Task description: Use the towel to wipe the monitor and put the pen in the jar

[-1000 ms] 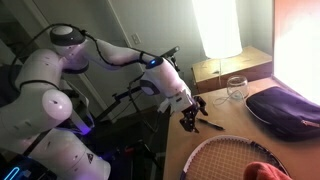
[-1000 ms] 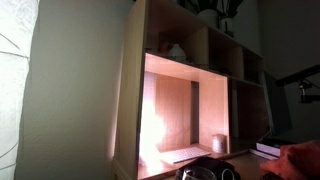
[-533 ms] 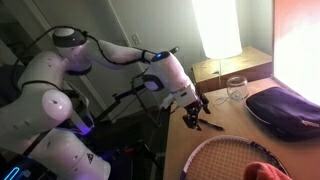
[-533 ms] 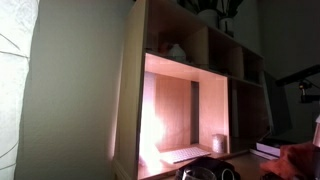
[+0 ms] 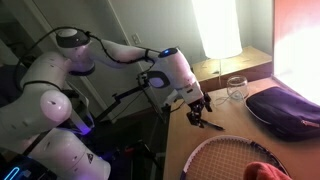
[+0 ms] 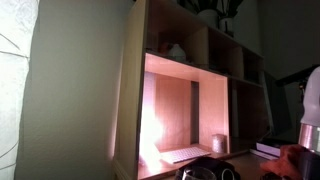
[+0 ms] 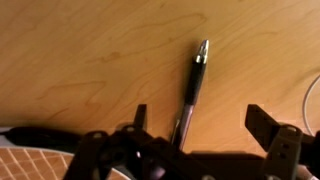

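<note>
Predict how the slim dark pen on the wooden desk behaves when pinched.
The slim dark pen looks thin and rigid, so probably light and stiff. Its round barrel may roll on the smooth wooden desk if the open claw nudges it sideways.

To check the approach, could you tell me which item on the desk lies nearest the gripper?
The black pen, lying flat between the open fingers in the wrist view; the glass jar, racket and purple bag sit farther off.
</note>
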Controlling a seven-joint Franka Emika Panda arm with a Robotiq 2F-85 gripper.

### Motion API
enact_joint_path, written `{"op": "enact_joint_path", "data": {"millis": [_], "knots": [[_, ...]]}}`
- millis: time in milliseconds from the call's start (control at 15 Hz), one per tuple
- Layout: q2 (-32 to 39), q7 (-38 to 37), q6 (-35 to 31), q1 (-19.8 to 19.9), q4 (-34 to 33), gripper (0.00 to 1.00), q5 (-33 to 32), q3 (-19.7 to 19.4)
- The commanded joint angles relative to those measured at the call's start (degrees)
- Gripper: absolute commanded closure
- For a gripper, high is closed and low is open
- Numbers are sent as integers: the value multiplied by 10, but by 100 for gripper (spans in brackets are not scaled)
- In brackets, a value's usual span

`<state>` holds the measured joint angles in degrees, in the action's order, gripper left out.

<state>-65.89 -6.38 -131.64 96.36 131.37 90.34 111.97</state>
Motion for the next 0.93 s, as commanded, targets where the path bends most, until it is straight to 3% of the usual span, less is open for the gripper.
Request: {"op": "enact_joint_path", "data": {"millis": [0,867], "knots": [[-25,-40,36,18,-38,0,-31,-6],[-56,-51,97,56,-92,0,-44,-9]]}}
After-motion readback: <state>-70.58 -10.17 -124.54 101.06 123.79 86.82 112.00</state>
